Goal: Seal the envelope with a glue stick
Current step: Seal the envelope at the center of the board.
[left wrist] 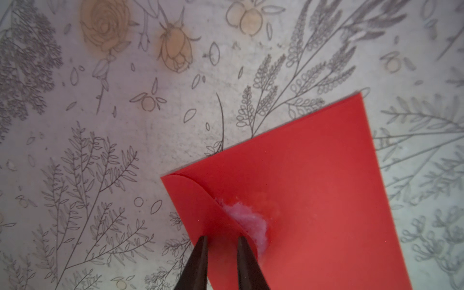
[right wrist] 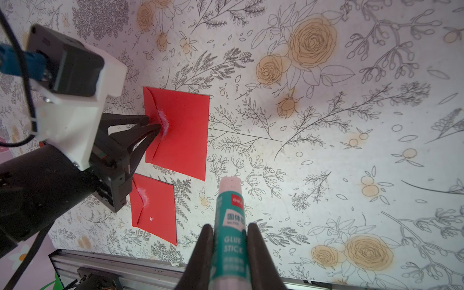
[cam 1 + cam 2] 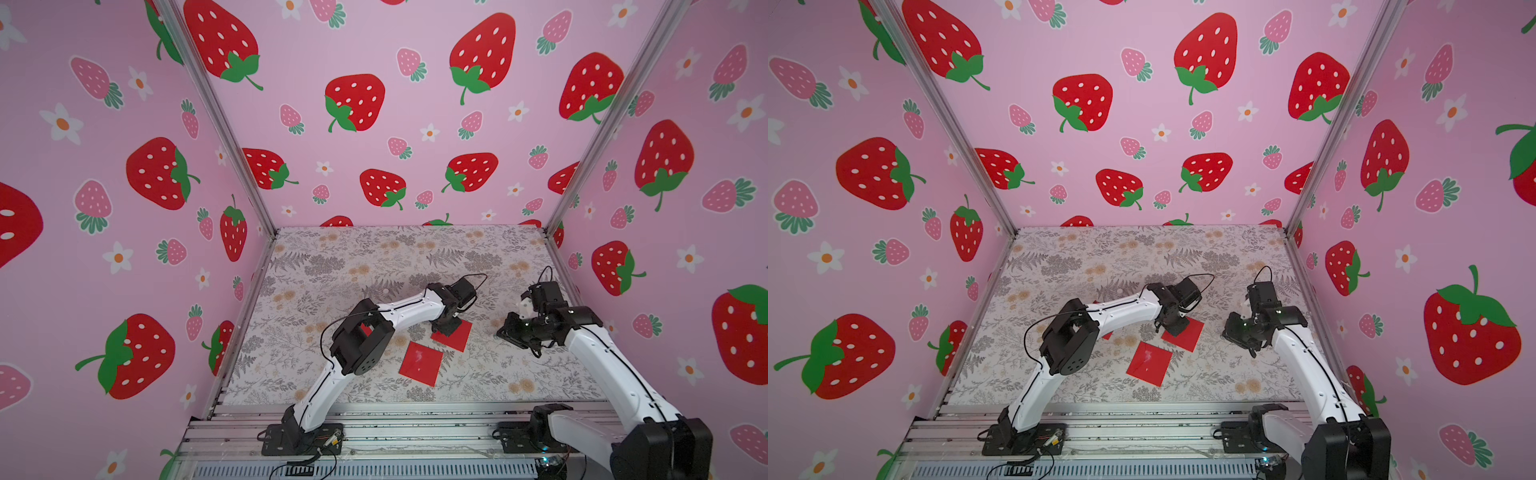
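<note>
Three red envelopes lie on the floral table. The rightmost envelope has its rounded flap folded over, with a whitish glue smear at the flap's edge. My left gripper points down with both tips resting on that flap, its jaws slightly apart and nothing between them. The glue stick, white with a teal label, is clamped in my right gripper, which hovers above the table to the right of the envelopes. Its pale tip points toward the table.
The nearest envelope lies flap up with glue traces. A third red envelope, partly hidden, shows under the left arm's elbow. Pink strawberry walls enclose the table on three sides. The metal rail runs along the front edge.
</note>
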